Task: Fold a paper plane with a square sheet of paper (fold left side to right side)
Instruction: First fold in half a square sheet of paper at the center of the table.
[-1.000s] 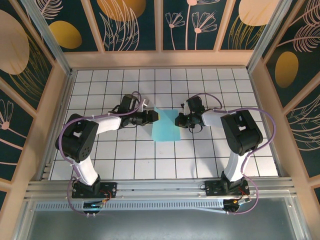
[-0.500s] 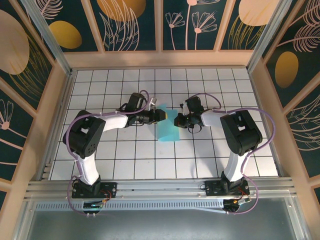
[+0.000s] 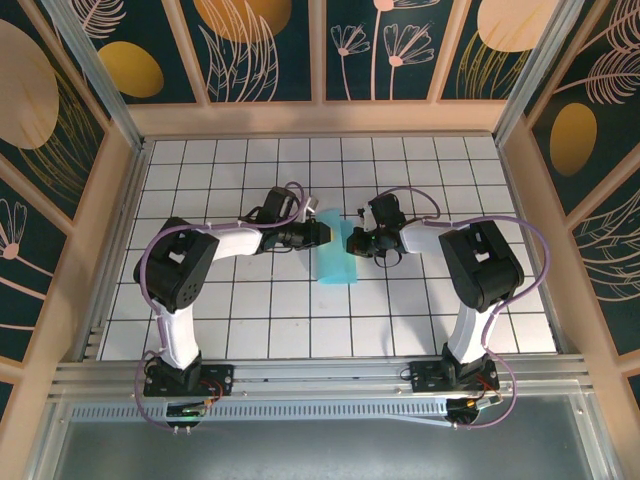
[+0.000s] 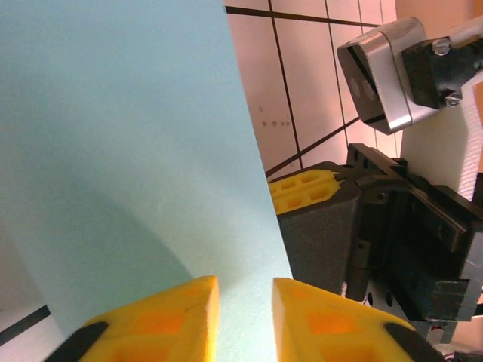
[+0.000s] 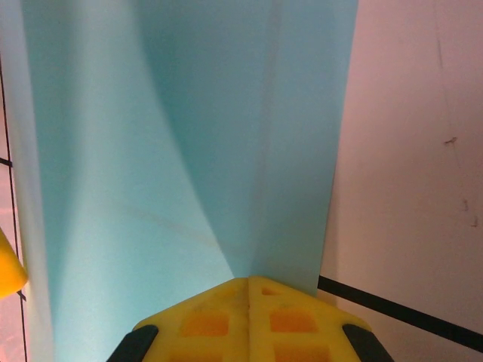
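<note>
Turquoise paper is what you have in the middle of the white tiled table: the square sheet of paper sits between your two arms, and from above it reads as a strip taller than it is wide. The left gripper is at the sheet's left edge, near its far end, and the right gripper faces it from the other side, so the two tips are close together over the paper. From your left wrist camera, the left gripper has its yellow fingers a narrow gap apart, with the sheet showing through that gap and rising ahead as a smooth, bowed surface with a soft shadow across it. In that same view the right gripper touches the sheet's right edge with its yellow tip. From your right wrist camera, the right gripper has its fingers pressed together and pinched on the paper, whose curved surfaces fan out from that tip. The sheet's right edge there runs straight down to the fingers, with bare tile beside it.
</note>
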You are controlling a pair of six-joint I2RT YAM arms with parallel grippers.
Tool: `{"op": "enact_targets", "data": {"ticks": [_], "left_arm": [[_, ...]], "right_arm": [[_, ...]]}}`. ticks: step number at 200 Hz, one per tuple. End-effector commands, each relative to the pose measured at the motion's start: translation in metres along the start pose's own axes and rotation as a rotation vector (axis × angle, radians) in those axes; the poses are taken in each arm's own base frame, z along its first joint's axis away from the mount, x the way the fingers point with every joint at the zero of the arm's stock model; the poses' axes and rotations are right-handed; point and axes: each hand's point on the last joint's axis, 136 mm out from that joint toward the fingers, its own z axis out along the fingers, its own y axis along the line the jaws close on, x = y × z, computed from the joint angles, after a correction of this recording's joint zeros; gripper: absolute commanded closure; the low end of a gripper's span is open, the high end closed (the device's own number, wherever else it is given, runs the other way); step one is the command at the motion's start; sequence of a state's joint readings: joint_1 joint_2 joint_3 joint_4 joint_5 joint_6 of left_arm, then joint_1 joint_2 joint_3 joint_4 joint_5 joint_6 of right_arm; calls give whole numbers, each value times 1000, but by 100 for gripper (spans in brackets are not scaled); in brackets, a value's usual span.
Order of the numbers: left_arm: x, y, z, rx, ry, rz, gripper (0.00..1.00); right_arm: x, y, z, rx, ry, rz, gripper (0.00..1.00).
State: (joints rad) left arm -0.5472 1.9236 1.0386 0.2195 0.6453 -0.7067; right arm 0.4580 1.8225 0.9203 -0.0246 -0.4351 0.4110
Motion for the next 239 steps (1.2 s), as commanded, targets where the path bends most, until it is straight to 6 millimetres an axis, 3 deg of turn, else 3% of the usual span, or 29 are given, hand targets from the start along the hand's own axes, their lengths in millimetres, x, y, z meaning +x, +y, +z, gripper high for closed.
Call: {"op": "enact_targets", "data": {"ticks": [1,97,127,169,196,239], "left_arm": [[0,2,5,-18,10,5,81],[4,6,6,-34,17,2,94],[4,6,6,-37,15,2,96],[3,5,5,-38,12,4,98],[3,5,5,-37,12,6,99],[5,5,5,-38,17,7,100]], "right_arm": [[-2,5,-1,3,-8,4,100],[-28,17,-31,-22,-103,-15,97],[-37,13,-49,-20,-146,-19,88],[-36,34,-73,-239,-163,-35,59],[-26,45,-71,-332,-130,-42,46],[-14,45,-53,-373,-72,-25,45]]}}
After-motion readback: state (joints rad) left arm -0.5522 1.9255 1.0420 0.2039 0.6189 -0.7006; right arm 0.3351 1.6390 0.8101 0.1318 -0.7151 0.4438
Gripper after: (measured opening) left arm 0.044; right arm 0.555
